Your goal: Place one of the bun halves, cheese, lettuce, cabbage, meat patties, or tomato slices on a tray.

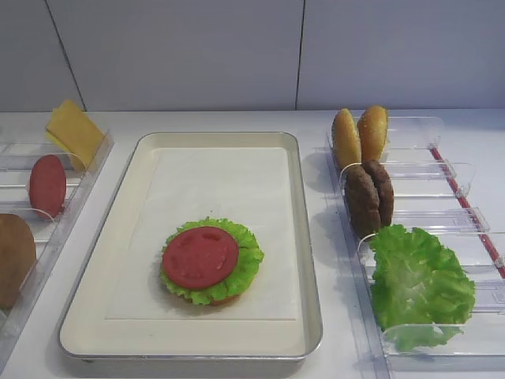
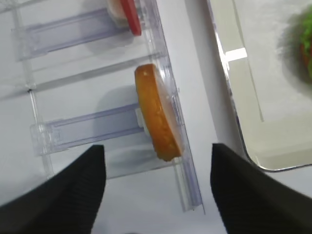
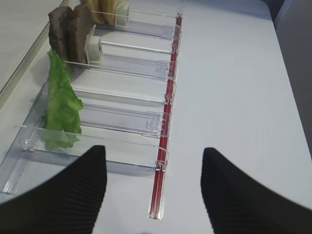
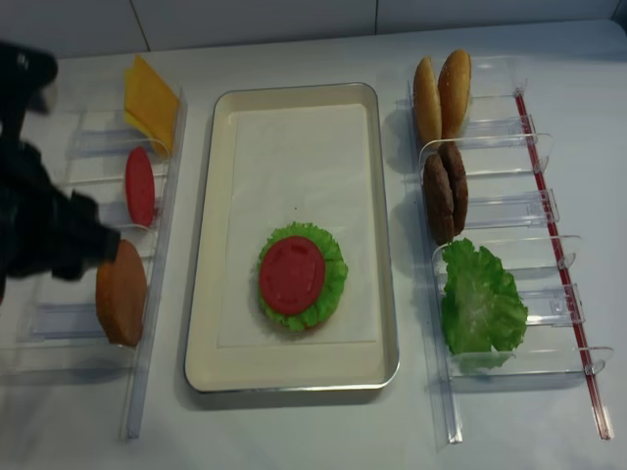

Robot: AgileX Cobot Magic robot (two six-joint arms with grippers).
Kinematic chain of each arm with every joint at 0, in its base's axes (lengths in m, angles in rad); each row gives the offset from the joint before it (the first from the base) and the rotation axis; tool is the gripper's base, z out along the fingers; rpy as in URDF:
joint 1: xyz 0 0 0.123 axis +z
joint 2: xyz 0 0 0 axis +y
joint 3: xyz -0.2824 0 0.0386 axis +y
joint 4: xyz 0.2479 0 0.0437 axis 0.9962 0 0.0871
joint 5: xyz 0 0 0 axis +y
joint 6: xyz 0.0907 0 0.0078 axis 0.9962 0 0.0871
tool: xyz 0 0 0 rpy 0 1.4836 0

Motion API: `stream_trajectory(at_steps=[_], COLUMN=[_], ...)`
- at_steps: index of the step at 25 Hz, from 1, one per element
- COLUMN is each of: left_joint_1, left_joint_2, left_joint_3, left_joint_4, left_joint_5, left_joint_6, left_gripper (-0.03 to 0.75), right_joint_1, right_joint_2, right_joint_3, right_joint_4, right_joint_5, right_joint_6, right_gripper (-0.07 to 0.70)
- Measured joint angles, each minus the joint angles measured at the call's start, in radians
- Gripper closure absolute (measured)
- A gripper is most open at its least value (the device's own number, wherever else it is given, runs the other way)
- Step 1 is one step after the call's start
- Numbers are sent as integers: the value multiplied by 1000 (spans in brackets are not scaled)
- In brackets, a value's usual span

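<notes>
The left gripper (image 2: 156, 195) has its two dark fingers (image 2: 63, 195) spread wide apart, with nothing between them, and it hangs over the clear bins on the left side. Just ahead of the gap, a little beyond the fingertips, a golden bun half (image 2: 157, 113) stands on its edge against the bin wall (image 2: 168, 73); further ahead a red tomato slice (image 2: 131, 17) stands in the next compartment. To the right of the fingers lies the corner of the tray (image 2: 253, 156), and on its white paper there is already a stack: lettuce (image 1: 237, 272) with a tomato slice (image 1: 200, 257) flat on top and a bit of bun under it. The right gripper (image 3: 153, 195) is also open and holds nothing; ahead of it and to the left I see a lettuce leaf (image 3: 61, 105), then the meat patties (image 3: 68, 31), both standing in their bins. I think the next move is to take the upright bun. The danger is that the bun is thin in this direction and leans on the slippery plastic wall: if one finger comes down on the wall or on the crust, the bun can tip over flat or the light bin can shift. A grip too near the rim may also let the glossy bun slide out on the way to the tray.
</notes>
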Motion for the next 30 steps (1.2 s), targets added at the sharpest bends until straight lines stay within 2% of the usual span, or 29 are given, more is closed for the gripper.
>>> stream_trajectory(at_steps=[11,17,30], left_joint_1=[0,0,0], left_joint_2=[-329,-542,-920], left_joint_3=[327,438,471], left_joint_4=[0,0,1], left_joint_5=[-100,-125,-146], left_joint_6=[-1,-1,-1], left_gripper=[266,269,298], right_joint_1=[0,0,0], right_joint_2=[0,0,0], right_joint_3=[0,0,0], right_joint_4=[0,0,0], right_joint_5=[0,-4,-4], right_joint_6=[2,2,2], right_gripper=[184,184,184])
